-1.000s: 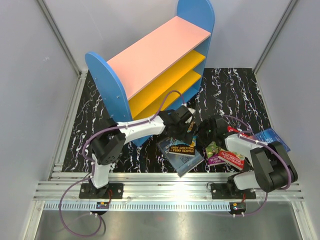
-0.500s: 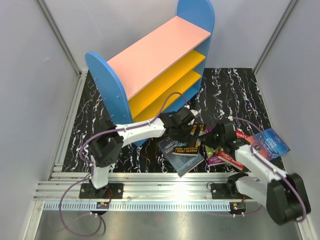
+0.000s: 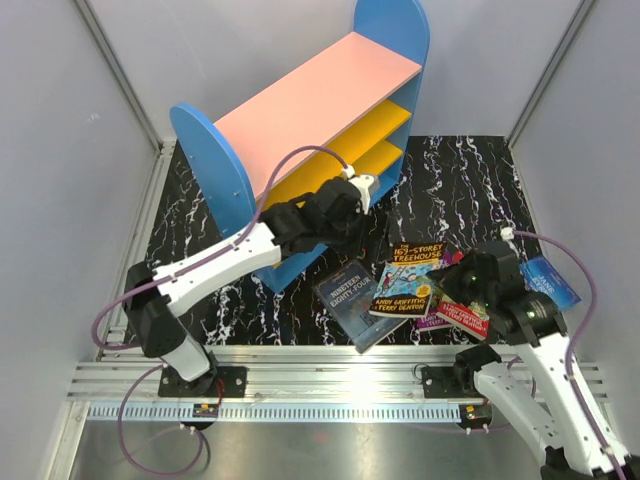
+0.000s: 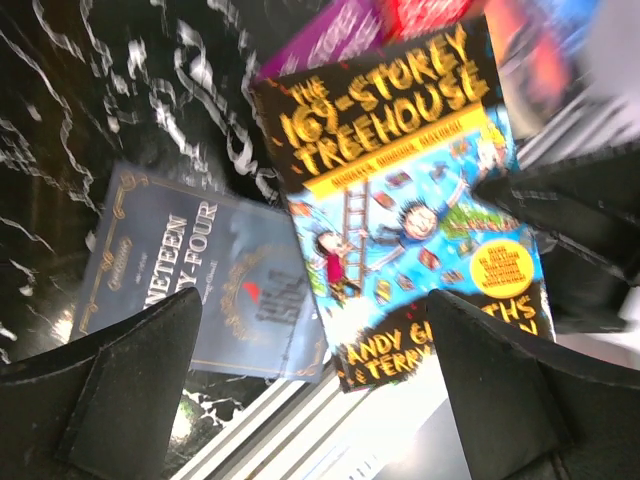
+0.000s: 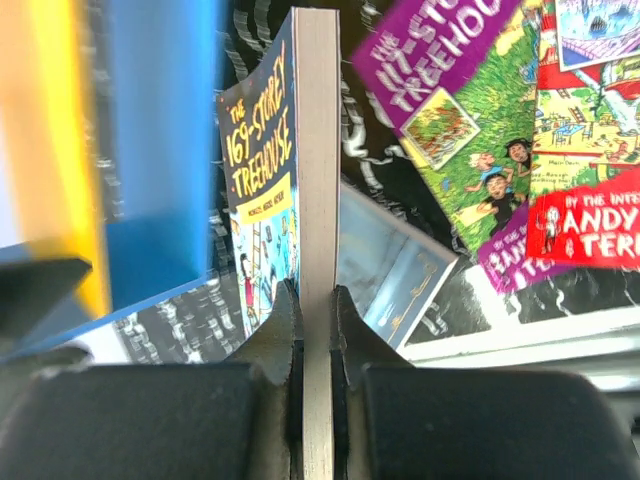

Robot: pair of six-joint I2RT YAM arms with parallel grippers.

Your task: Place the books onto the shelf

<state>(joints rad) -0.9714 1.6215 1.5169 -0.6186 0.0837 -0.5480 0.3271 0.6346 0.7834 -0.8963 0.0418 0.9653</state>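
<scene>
On the black marbled table (image 3: 470, 180), at 4 o'clock, the right gripper (image 5: 316, 300) clamps the teal Treehouse paperback (image 5: 258, 170); the blue-and-pink shelf (image 3: 310, 100) lies at its 10 o'clock, nearer the gaping left gripper (image 4: 320, 350).

The teal book (image 4: 400, 200) has a glossy paper cover (matt page edges).
</scene>
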